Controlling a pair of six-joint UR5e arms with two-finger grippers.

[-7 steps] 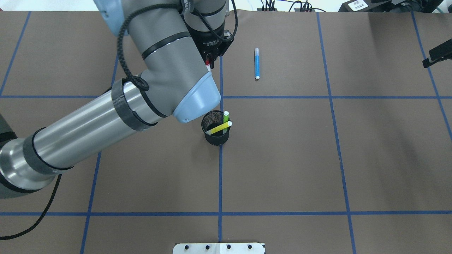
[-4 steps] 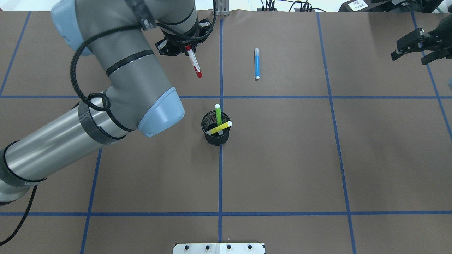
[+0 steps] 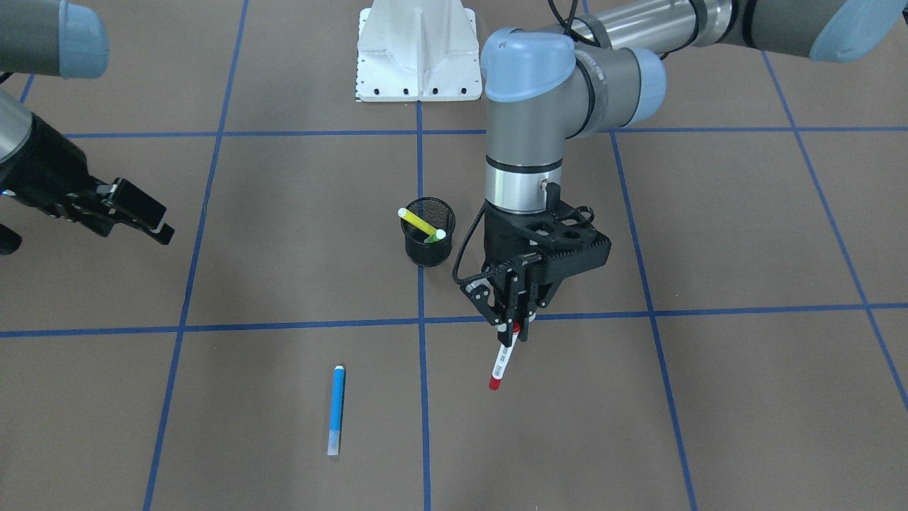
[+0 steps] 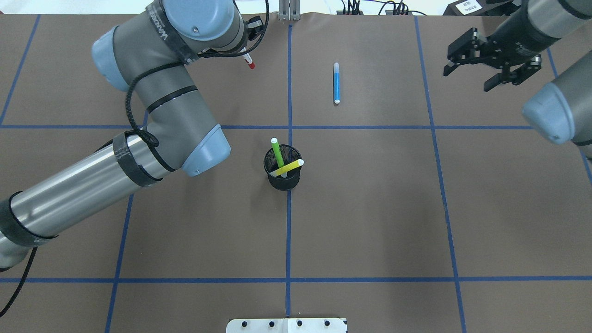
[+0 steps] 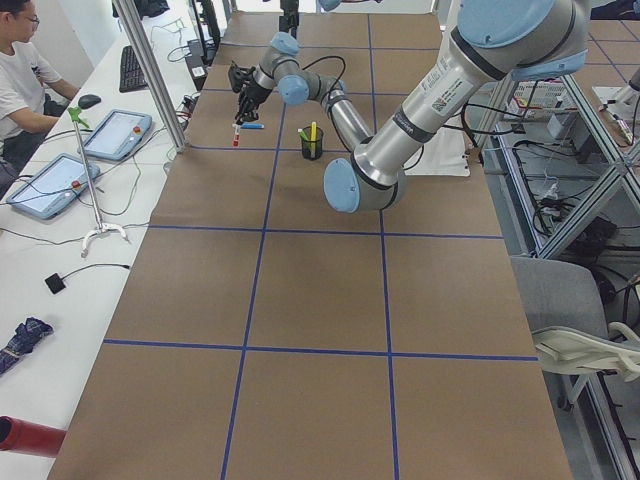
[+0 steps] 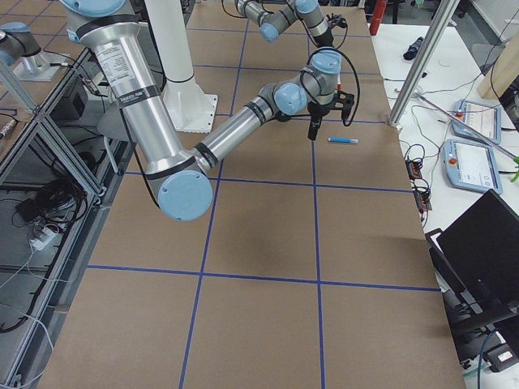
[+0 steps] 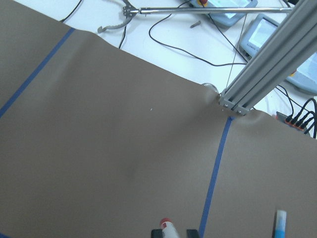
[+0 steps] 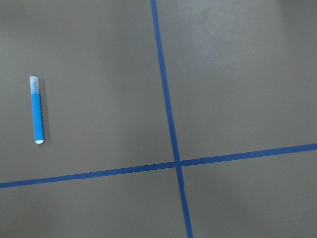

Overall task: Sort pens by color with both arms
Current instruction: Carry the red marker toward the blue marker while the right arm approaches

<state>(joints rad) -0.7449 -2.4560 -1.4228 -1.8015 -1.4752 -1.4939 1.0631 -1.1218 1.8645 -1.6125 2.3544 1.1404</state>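
My left gripper (image 3: 512,328) is shut on the white pen with red cap and end (image 3: 501,362) and holds it well above the paper, left of the centre line at the far side. The pen's tip shows in the overhead view (image 4: 249,62) and the left wrist view (image 7: 167,227). The blue pen (image 4: 336,83) lies flat on the far-right square, also seen by the right wrist (image 8: 36,110). The green pen (image 4: 277,152) and yellow pen (image 4: 289,167) stand in the black mesh cup (image 4: 282,181). My right gripper (image 4: 469,77) is open and empty, right of the blue pen.
The white mounting base (image 3: 417,50) sits at the robot's table edge. An aluminium post (image 7: 267,69) and cables stand at the far edge. Blue tape lines (image 4: 289,231) divide the brown paper into squares.
My left arm has swung left and farther away, carrying the red-capped pen off the centre line. My right gripper has come in from the right edge. The green pen now leans the other way in the cup.
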